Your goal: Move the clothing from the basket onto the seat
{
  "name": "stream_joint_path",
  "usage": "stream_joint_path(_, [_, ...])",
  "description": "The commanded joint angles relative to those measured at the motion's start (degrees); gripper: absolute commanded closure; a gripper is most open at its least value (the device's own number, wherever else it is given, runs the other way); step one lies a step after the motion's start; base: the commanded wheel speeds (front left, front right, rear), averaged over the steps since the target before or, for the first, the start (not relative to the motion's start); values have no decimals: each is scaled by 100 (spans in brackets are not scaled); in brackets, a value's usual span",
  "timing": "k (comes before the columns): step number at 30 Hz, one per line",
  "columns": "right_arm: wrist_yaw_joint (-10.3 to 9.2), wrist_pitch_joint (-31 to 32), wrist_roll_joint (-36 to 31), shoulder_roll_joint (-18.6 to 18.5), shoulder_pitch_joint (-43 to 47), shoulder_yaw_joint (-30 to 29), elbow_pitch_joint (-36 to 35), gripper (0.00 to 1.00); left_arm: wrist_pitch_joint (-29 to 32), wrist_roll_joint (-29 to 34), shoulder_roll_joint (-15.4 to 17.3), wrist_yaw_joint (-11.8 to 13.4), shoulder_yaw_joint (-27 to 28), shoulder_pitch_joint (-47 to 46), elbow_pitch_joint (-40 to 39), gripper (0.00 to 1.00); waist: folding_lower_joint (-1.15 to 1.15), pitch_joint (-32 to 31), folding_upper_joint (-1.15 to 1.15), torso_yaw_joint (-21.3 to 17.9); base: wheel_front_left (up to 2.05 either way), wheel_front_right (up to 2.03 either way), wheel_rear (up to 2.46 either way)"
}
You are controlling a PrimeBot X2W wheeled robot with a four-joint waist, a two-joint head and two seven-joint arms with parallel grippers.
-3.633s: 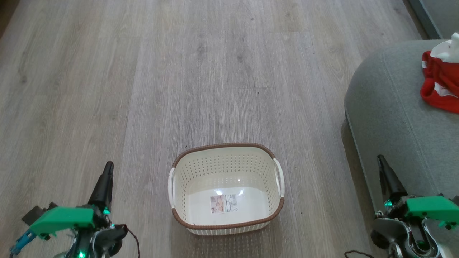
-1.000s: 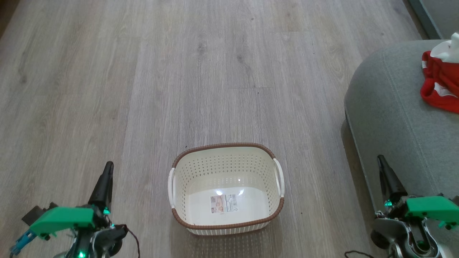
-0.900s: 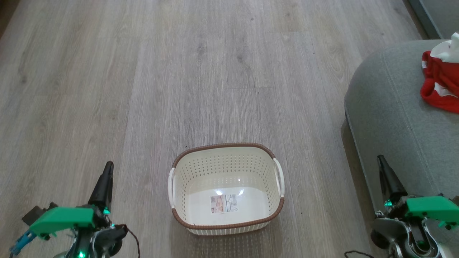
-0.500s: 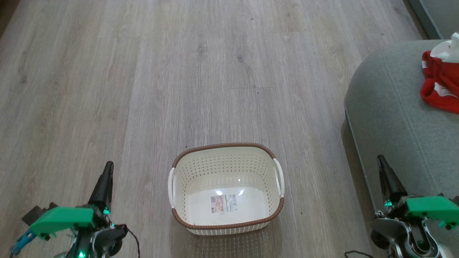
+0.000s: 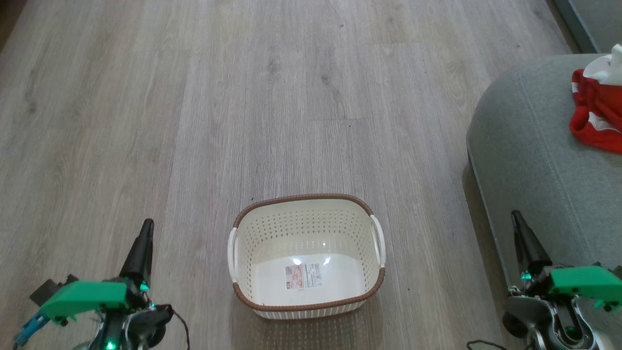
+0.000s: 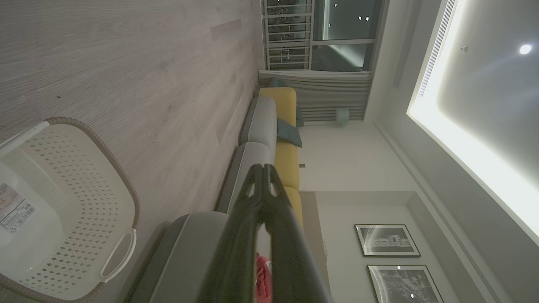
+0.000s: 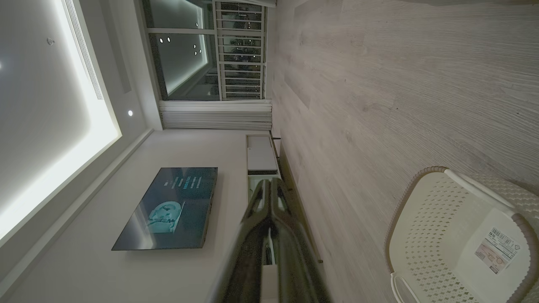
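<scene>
the clothing (image 5: 596, 116) lies bunched on the seat (image 5: 525, 146), well apart from the basket (image 5: 301, 228) on the floor (image 5: 194, 97). a paper label (image 5: 303, 276) lies on the basket's bottom. the left jaws and right jaws are both closed, tips touching, gripping nothing, low on either side of the basket.

Slim black tapered fingers (image 5: 138, 256) on the left gripper (image 5: 147, 224) at 8 o'clock and the right gripper (image 5: 514, 215) at 4 o'clock. Angular bright green housings (image 5: 82, 296) behind both, dotted with small green lights (image 5: 144, 287). Silver-grey wrist joints (image 5: 539, 311); thin dark cable (image 5: 179, 316) and blue connector (image 5: 28, 331) at the left one.
</scene>
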Motion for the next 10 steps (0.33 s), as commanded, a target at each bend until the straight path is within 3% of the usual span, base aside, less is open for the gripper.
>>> stream_joint_path(1, [-1,24,34,-23,-320,103,-221,100,42,-39,44,-53,197,-235,-201,100,0,0,0,0,0,0,0])
stream_joint_path(10, [-1,24,34,-23,-320,103,-221,100,42,-39,44,-53,197,-235,-202,100,0,0,0,0,0,0,0])
